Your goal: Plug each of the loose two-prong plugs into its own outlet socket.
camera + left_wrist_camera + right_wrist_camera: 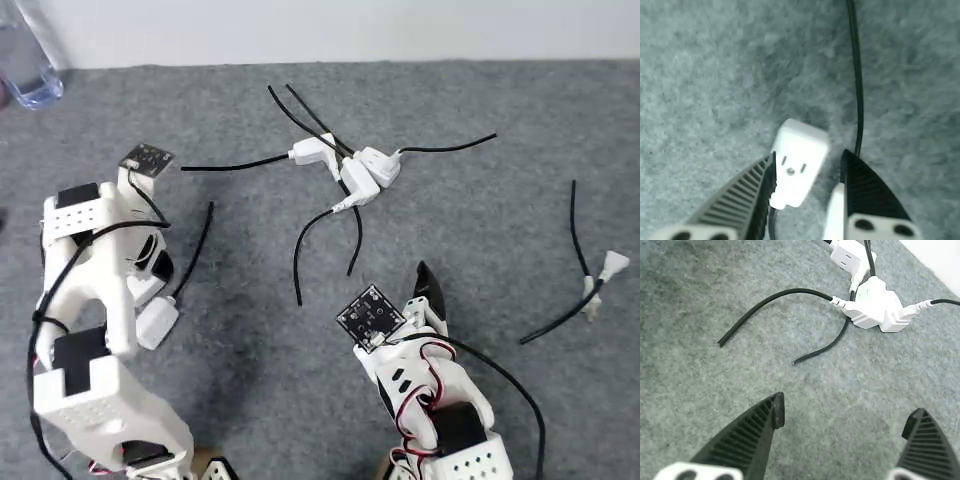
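Note:
In the left wrist view a white outlet socket (799, 167) on a black cord (857, 85) lies on the grey carpet between my left gripper's fingers. My left gripper (807, 172) is open; one finger (757, 192) touches the socket and the other stands just off it. The high view shows this socket (157, 323) beside the left arm. My right gripper (845, 420) hangs open over bare carpet, short of a cluster of joined white plugs and sockets (874, 304). That cluster (355, 170) lies mid-table. A loose white plug (612, 266) lies at the far right.
Cut black cords (305, 250) trail from the cluster toward the right gripper (425, 300). Another white socket (846, 252) lies at the left edge of the cluster. A clear plastic bottle (25, 60) stands at the back left corner. Open carpet lies between the two arms.

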Robot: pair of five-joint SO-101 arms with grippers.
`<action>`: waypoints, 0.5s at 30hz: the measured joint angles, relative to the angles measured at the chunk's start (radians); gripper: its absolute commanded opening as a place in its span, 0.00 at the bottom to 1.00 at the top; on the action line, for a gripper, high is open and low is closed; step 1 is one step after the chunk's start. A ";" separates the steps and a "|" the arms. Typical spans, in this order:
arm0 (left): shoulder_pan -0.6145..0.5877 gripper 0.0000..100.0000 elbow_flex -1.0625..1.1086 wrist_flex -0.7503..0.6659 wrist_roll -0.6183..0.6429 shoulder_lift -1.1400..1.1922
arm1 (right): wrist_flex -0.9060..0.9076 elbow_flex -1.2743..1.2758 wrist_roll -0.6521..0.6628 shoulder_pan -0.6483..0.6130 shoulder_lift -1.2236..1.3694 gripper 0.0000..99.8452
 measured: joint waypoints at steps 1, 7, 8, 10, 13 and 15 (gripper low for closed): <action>0.006 0.20 0.000 0.000 0.002 -0.006 | 0.000 0.000 0.000 0.000 0.000 0.37; 0.000 0.20 0.000 -0.009 0.008 0.008 | 0.000 0.000 0.000 0.000 0.000 0.37; -0.008 0.20 0.000 -0.025 0.008 0.026 | 0.000 0.000 0.000 0.000 0.000 0.37; -0.029 0.20 0.000 -0.057 0.009 0.064 | 0.000 0.000 0.000 0.000 0.000 0.37; -0.041 0.20 -0.002 -0.075 -0.015 0.106 | 0.000 0.000 0.000 0.000 0.000 0.37; -0.041 0.20 -0.003 -0.075 -0.031 0.126 | 0.000 0.000 0.000 0.000 0.000 0.37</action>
